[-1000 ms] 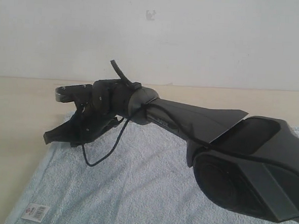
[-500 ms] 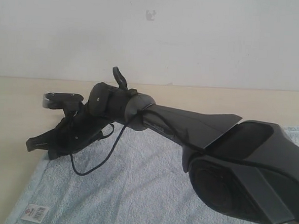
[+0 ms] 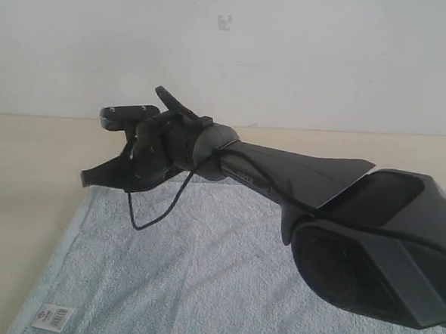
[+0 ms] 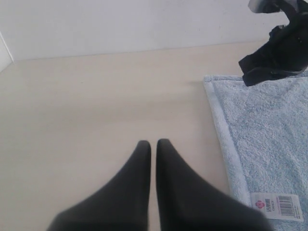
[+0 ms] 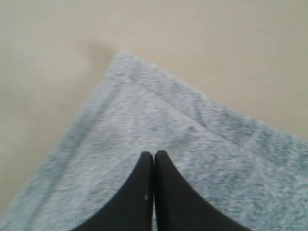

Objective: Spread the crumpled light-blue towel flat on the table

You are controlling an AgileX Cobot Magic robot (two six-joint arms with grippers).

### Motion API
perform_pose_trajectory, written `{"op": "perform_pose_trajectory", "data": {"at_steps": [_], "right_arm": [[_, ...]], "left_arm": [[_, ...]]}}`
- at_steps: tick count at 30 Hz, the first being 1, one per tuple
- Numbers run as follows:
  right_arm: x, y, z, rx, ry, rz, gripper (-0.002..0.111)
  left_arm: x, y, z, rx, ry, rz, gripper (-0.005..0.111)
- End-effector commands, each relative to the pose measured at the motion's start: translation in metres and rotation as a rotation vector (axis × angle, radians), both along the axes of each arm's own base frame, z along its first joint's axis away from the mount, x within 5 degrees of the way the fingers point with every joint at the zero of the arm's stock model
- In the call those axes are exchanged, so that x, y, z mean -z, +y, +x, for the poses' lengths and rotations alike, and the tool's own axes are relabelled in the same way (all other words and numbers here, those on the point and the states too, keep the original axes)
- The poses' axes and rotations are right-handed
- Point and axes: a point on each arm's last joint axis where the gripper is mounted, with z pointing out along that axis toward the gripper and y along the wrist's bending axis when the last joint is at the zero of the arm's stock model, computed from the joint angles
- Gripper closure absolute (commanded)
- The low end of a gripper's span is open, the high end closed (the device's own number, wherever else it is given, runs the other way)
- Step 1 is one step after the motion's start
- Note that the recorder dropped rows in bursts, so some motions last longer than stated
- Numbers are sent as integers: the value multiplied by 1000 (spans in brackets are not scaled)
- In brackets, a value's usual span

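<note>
The light-blue towel (image 3: 201, 279) lies spread out and mostly flat on the beige table (image 3: 25, 178), with its white label (image 3: 53, 317) at the near left corner. My right gripper (image 3: 90, 178) reaches across to the towel's far left corner and hovers just above it, shut and holding nothing. In the right wrist view the right gripper (image 5: 154, 154) points at that hemmed corner of the towel (image 5: 168, 120). My left gripper (image 4: 153, 143) is shut and empty over bare table (image 4: 96, 96), beside the towel's (image 4: 269, 130) left hem near the label (image 4: 276, 206).
A white wall (image 3: 290, 57) rises along the table's far edge. The right arm's dark forearm (image 3: 370, 244) spans the towel's right half and hides part of it. Bare table lies left of and beyond the towel.
The right gripper dipped down and out to the left half a second ago, then lifted and drew back a little to the right. The towel stays spread.
</note>
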Motion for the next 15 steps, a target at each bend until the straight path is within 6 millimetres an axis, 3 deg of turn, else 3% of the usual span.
{"op": "perform_pose_trajectory", "data": {"at_steps": [1, 4, 9, 12, 15], "right_arm": [[20, -2, 3, -31, 16, -16, 109], [23, 12, -6, -161, 13, 46, 109], [21, 28, -16, -231, 43, 198, 109], [19, 29, -14, -216, 13, 214, 109], [3, 28, -13, -214, -3, 232, 109]], "left_arm": [[0, 0, 0, -3, -7, 3, 103], [0, 0, 0, -3, -7, 3, 103], [0, 0, 0, -3, -7, 3, 103], [0, 0, 0, -3, -7, 3, 103], [0, 0, 0, -3, -7, 3, 103]]}}
